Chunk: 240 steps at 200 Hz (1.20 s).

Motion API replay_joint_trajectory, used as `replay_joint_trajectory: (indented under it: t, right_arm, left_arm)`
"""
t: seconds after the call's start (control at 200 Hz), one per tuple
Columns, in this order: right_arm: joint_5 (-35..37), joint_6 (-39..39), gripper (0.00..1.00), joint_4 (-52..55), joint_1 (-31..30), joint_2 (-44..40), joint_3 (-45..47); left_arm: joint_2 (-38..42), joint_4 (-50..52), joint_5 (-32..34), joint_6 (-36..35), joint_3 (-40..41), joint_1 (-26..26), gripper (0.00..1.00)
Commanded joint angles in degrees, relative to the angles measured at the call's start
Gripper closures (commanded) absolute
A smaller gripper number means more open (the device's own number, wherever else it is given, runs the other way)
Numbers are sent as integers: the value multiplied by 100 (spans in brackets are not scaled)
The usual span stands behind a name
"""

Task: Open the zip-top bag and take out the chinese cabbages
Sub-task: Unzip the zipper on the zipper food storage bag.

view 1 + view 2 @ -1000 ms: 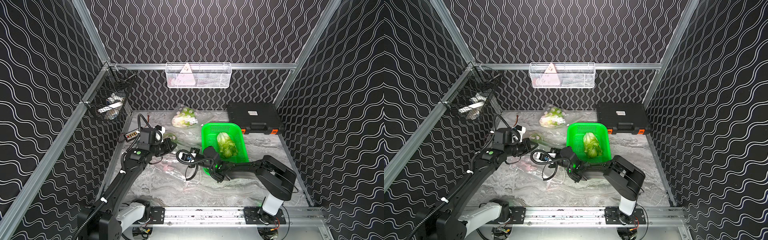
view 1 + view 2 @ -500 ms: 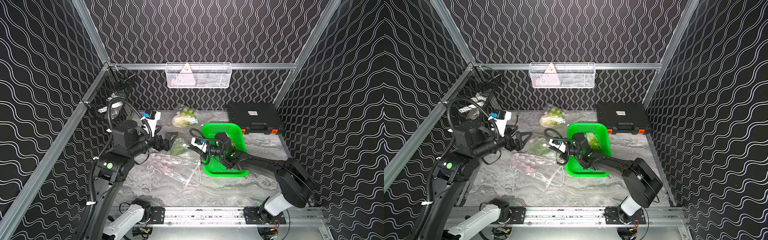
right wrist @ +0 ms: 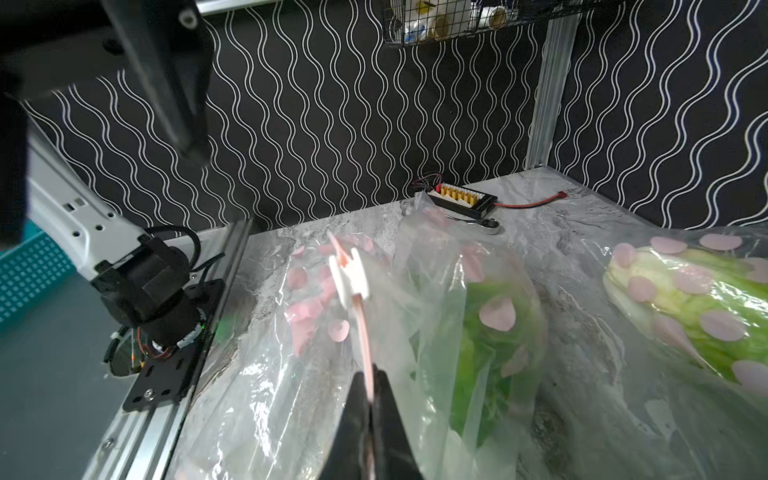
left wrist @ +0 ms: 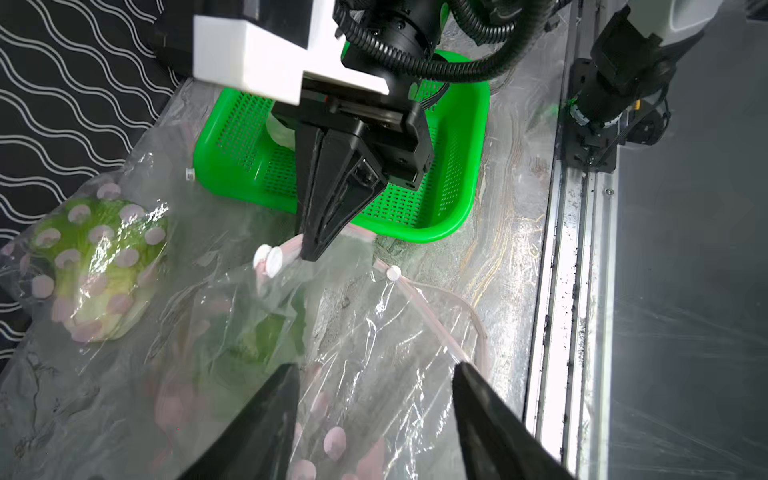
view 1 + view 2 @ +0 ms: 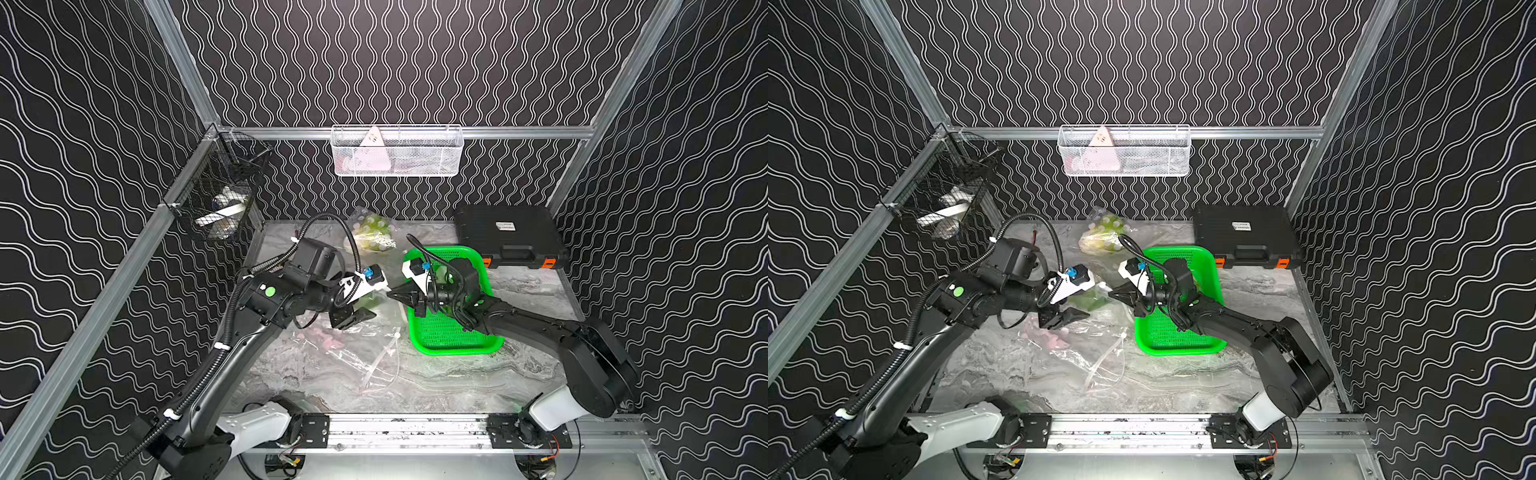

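One zip-top bag (image 4: 353, 316) — clear, pink-dotted, slumped on the desk (image 5: 457, 386) beside the green basket (image 5: 457, 351). Right tool (image 3: 371, 374) — clamped on the bag's pink zip strip (image 3: 361, 328). Left tool (image 4: 374, 365): jaws parted above the plastic, gripping nothing. Chinese cabbages (image 3: 478, 332): one inside this bag, a further cabbage (image 4: 99, 266) in a second dotted bag (image 5: 372, 235) near the back wall.

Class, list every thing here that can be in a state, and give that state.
right gripper, shut on the zip strip
left gripper, open above the bag
zip-top bag, mouth looks shut
cabbage, inside that bag
black case, shut
green basket, upright on the table
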<state>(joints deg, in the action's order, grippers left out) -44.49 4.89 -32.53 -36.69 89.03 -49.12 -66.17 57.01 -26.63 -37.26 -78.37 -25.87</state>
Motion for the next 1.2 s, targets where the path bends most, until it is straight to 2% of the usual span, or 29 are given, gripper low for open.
replay_joint_trajectory:
  t: [0.0,0.13,0.515,0.685,0.796,0.906,1.196]
  right_arm:
    - [-151,-289,100,-442,3,-128,85]
    - [-100,-244,100,-333,-1,-301,157]
    - [-110,-195,100,-62,-5,-501,201]
    - [-146,-190,100,19,-6,-570,220]
    - [-164,-156,100,98,-14,-605,210]
    - [-156,-113,100,212,-14,-646,201]
    - [-156,-26,100,390,-14,-712,211]
  left_arm:
    - [-64,-794,-406,-449,155,7,52]
    - [-214,-1006,-530,-628,203,-1,65]
    - [51,-1738,-354,-753,735,10,57]
    - [-110,-1566,-392,-930,608,83,52]
    - [-244,-1527,-668,-977,495,188,54]
    - [-417,-1399,-903,-994,296,290,66]
    - [-477,-1490,-971,-995,341,407,64]
